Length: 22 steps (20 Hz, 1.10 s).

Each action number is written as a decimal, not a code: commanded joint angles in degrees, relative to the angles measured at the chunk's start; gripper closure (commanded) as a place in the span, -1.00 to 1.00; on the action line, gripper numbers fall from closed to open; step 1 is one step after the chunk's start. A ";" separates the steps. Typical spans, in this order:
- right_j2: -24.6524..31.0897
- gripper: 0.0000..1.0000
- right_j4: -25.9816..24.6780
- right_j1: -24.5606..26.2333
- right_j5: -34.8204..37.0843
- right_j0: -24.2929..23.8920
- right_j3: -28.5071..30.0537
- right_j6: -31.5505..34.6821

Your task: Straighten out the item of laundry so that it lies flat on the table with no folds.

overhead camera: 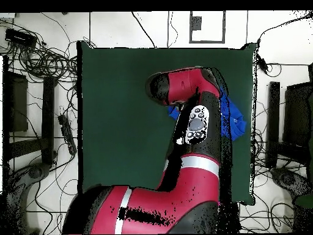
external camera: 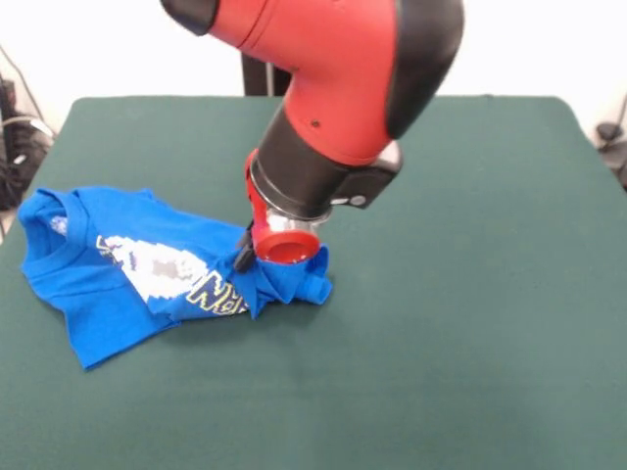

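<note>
The item of laundry (external camera: 118, 264), a bright blue T-shirt with a white-grey print and yellow lettering, lies on the left half of the dark green table (external camera: 470, 294). Its collar end is spread out at the left. Its right end is bunched into folds. My gripper (external camera: 281, 262) is down on that bunched end, and the red wrist hides part of it. In the overhead view the arm covers most of the shirt (overhead camera: 235, 122), leaving only blue edges on both sides of it. The gripper is hidden there, and the table (overhead camera: 116, 110) spreads out to the left.
Cables (external camera: 18, 147) lie beyond the table's left edge in the front view. In the overhead view, tangled cables (overhead camera: 43, 61) and dark equipment (overhead camera: 287, 122) lie along both sides of the table.
</note>
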 commanded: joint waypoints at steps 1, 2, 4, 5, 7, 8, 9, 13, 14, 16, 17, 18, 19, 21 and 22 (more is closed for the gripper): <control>7.57 1.00 3.66 -1.21 -3.90 1.21 13.63 -5.99; 7.52 1.00 3.91 -1.44 -4.18 1.36 14.11 -5.40; 7.78 1.00 4.50 -1.59 -4.64 1.50 14.67 -4.55; 7.91 1.00 4.82 -1.61 -4.86 1.57 14.86 -4.13; 8.25 1.00 5.66 -2.01 -4.70 1.91 15.36 -3.56; 8.42 1.00 6.13 -2.33 -4.43 2.11 15.68 -3.34; 8.40 1.00 6.58 -2.85 -3.85 2.48 16.05 -3.00; 7.36 1.00 7.65 -4.66 -1.32 4.26 16.84 -1.98; 6.49 1.00 7.37 -4.80 -0.63 5.12 16.47 -1.30; 4.91 1.00 6.65 -4.75 0.09 6.39 15.77 -0.07; 4.09 1.00 6.28 -4.75 0.45 7.06 15.50 0.79; 3.33 1.00 5.86 -4.81 0.99 7.70 15.33 1.40; 2.90 1.00 5.87 -5.27 1.27 8.07 15.77 1.83; 3.02 1.00 6.69 -6.57 1.91 8.42 17.25 1.65; 3.01 1.00 6.97 -7.11 2.15 8.56 17.81 1.51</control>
